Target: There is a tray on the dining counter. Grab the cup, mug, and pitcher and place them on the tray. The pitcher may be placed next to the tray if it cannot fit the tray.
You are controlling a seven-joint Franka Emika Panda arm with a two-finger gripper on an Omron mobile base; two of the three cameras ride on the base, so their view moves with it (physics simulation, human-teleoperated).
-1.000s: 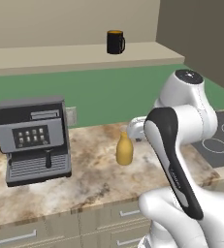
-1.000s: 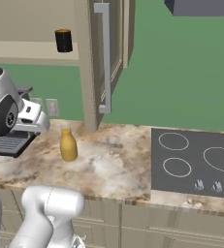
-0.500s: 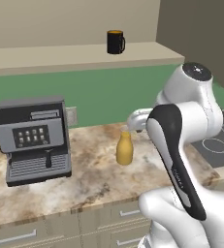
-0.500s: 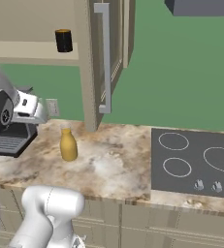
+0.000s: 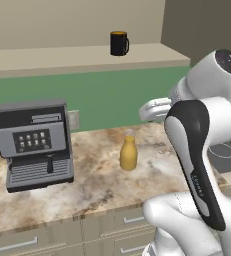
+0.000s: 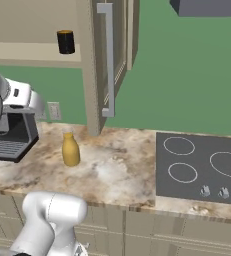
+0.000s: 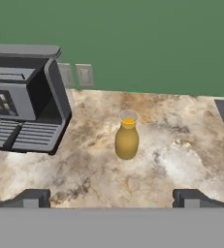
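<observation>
A marbled beige-brown worktop (image 5: 97, 187) runs across the room below a flat green wall (image 5: 102, 95), with cream drawer fronts (image 5: 62, 235) and slim metal handles under its front edge. Toward the left end of the worktop, close to the back edge, stands a boxy grey espresso machine (image 5: 34, 145) with a dark touch panel and a ribbed drip grille; a pale double wall socket (image 7: 76, 74) sits on the wall just beside it. Near the middle of the worktop, well back from the front edge and apart from the machine, the pitcher (image 5: 129, 154) stands upright: smooth yellow-orange, bottle-shaped, rounded body narrowing to a short neck. Above, on a plain tan shelf (image 5: 77, 57), the mug (image 5: 119, 43) stands near the shelf's right end, glossy black with a side handle and an orange inside. To the right of the shelf hangs a tan cabinet door (image 6: 104, 55) with a long metal bar handle. At the right end of the worktop lies a flat dark glass cooktop (image 6: 202, 167) with pale ring markings and small knobs along its front. The gripper (image 7: 113, 197) hovers above the worktop's front edge facing the pitcher, jaws spread wide and holding nothing.
</observation>
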